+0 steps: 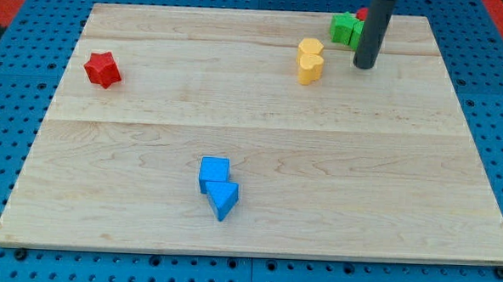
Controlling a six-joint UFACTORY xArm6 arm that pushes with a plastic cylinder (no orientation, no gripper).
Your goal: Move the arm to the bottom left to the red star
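The red star [102,68] lies near the left edge of the wooden board, in the upper part of the view. My tip [364,66] is the lower end of a dark rod in the upper right, far from the star. It stands just right of the yellow block [309,60] and just below the green block [346,28]. Whether it touches the green block I cannot tell. A red block [362,13] peeks out behind the rod at the view's top.
A blue cube [213,172] and a blue triangular block [223,198] sit touching each other at the lower middle. The wooden board [256,235] rests on a blue pegboard surface [7,79] that surrounds it.
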